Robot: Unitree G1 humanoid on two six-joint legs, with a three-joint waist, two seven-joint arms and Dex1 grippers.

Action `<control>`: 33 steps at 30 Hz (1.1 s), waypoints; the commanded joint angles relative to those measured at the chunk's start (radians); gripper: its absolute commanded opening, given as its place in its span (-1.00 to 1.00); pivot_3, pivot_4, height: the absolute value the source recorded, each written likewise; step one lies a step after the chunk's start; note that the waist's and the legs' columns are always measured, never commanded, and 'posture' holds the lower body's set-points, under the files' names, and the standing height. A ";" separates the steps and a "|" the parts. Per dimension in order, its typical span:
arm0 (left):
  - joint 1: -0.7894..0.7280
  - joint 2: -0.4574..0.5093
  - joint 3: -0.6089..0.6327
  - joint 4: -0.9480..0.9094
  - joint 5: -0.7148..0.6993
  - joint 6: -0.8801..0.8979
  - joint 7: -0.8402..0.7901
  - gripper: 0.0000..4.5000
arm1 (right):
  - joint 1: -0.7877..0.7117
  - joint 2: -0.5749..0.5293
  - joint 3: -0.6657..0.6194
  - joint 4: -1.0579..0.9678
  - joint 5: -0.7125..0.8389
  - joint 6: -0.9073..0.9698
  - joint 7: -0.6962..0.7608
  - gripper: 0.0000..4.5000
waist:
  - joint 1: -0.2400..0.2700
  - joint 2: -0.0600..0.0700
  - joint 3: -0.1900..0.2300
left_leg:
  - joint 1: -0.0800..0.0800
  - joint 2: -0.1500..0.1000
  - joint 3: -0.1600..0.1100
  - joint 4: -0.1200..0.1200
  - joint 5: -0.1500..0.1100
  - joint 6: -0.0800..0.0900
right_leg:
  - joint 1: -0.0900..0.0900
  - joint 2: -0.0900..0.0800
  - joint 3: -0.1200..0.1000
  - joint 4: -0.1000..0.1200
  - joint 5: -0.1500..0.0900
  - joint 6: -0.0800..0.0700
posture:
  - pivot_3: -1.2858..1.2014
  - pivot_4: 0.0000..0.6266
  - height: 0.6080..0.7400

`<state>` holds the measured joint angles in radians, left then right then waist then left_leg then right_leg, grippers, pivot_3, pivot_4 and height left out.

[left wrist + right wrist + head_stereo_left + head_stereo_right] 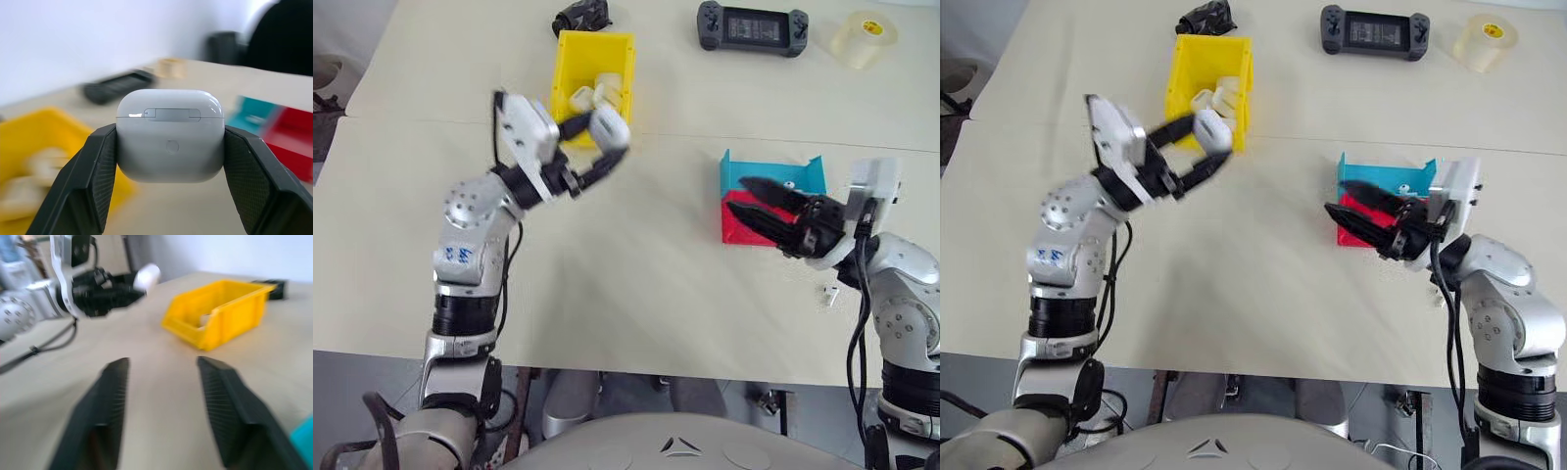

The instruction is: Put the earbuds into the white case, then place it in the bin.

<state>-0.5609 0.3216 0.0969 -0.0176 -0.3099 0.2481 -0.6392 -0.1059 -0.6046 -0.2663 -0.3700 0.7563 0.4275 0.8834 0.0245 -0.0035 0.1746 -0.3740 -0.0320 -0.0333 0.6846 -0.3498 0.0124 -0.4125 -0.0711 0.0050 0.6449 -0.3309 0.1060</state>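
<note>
Two pincers up: left pincer (603,147) pinches the white case (170,135), lid closed, above the tabletop (626,284) at the bin's (570,61) six o'clock; right pincer (164,406) hangs spread, empty.

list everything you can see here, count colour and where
white case: 1, white, lid closed, clamped in the left end effector, raised beside the bin
bin: 1, yellow, far side of table, pale items inside
teal tray: 1, teal, table's right part
red tray: 1, red, against the teal tray's near side
game console: 1, black, far edge
tape roll: 1, clear, far right corner
dark object: 1, black, behind the bin
left end effector: shut on the case
right end effector: open, empty, over the trays
</note>
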 commanded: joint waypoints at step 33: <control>0.024 0.190 0.052 0.165 -0.071 -0.137 -0.344 0.99 | 0.024 -0.024 0.002 0.016 -0.086 -0.117 0.031 1.00 | -0.033 -0.002 0.001 | 0.000 -0.005 -0.001 -0.001 0.001 0.002 | -0.001 -0.004 -0.001 0.008 0.000 0.000 | 0.03 -0.52 1.00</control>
<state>-0.5631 0.4825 0.1200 0.2852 -0.3267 0.0708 -0.9634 -0.0692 -0.6091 -0.2442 -0.3643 0.6742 0.3437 0.8812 -0.0085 -0.0052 0.1756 -0.3734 -0.0366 -0.0342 0.6833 -0.3488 0.0143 -0.4138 -0.0759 0.0043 0.6535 -0.3307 0.1064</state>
